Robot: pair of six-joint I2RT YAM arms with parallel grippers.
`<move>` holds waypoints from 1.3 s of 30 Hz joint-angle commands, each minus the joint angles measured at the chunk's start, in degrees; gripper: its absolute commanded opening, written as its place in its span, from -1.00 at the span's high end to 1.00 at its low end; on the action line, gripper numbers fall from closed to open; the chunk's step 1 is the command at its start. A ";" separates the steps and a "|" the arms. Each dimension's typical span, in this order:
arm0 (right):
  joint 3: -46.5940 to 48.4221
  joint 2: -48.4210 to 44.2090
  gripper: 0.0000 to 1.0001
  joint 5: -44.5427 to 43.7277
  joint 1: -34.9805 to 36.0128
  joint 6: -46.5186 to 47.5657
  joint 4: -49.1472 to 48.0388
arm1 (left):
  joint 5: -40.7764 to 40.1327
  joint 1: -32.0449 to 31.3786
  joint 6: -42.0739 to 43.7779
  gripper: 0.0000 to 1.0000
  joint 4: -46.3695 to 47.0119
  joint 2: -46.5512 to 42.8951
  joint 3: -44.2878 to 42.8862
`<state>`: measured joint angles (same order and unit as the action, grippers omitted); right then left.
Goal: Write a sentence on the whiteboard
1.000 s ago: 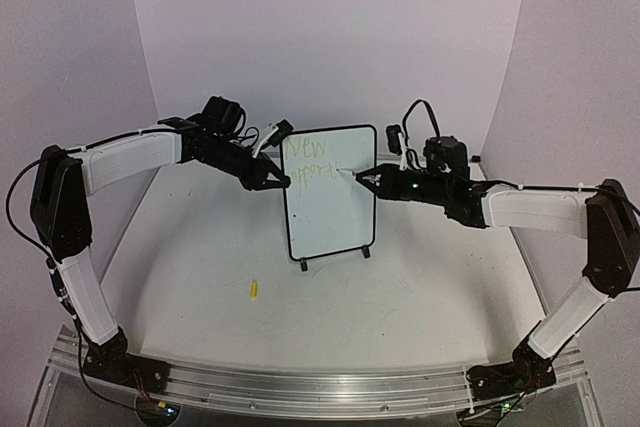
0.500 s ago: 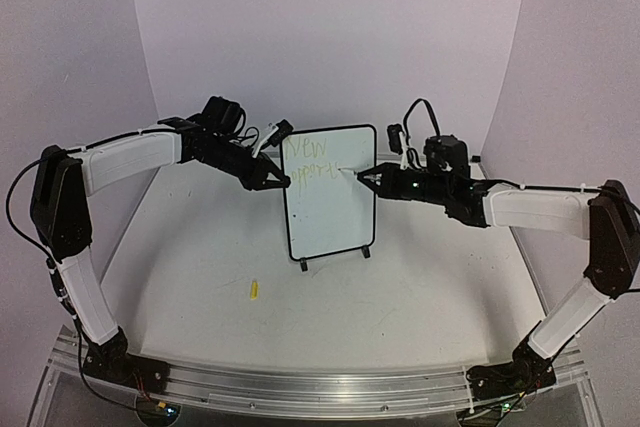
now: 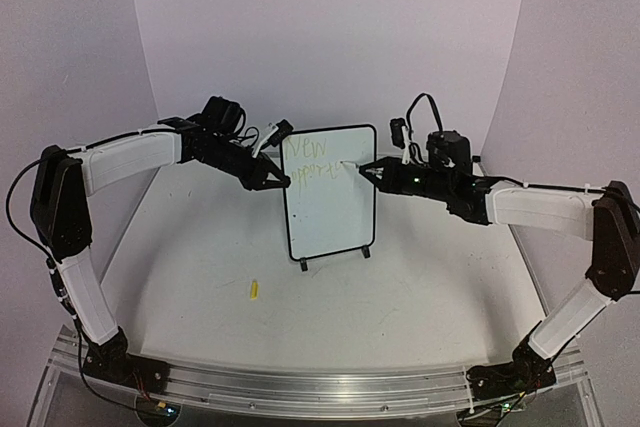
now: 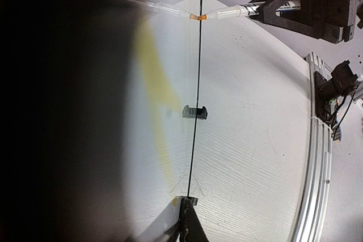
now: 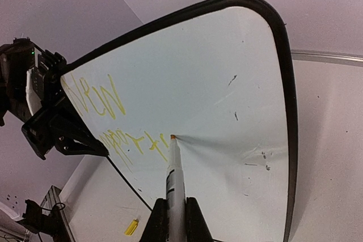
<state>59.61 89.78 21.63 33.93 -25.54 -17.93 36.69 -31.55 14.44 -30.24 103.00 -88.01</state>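
White table (image 3: 190, 247), pale lilac walls, and it's pen on board: the right gripper (image 5: 174, 219) is pinched tight on the slim white marker (image 5: 175, 177), whose orange tip touches the whiteboard (image 3: 330, 222) at the end of the second line. On the board's left edge the left gripper (image 3: 283, 183) is clamped on the frame, the board upright at mid-table. The sentence (image 5: 96, 100) reads "NEW" in yellow-green, then possibly "opport", too faint to be sure. A yellow cap (image 3: 254, 290) lies well apart, nearer the front.
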 commanded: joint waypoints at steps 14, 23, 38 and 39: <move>-1.96 -0.13 1.00 -2.64 -0.43 -1.41 -1.93 | -4.91 -0.27 2.72 1.00 -4.67 -1.93 0.73; -2.84 -0.89 1.00 -3.16 -0.43 -1.78 -2.00 | -4.90 -0.27 2.73 1.00 -4.67 -1.84 0.78; -2.07 -4.37 1.00 1.03 -0.37 -1.44 -2.95 | -4.88 -0.27 2.70 1.00 -4.66 -1.97 0.73; -1.96 -4.30 1.00 0.93 -0.37 -1.46 -2.96 | -4.82 -0.27 2.71 1.00 -4.69 -1.94 0.74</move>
<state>56.86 87.47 21.75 33.78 -27.07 -18.89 36.71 -31.57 14.80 -30.26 103.00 -88.01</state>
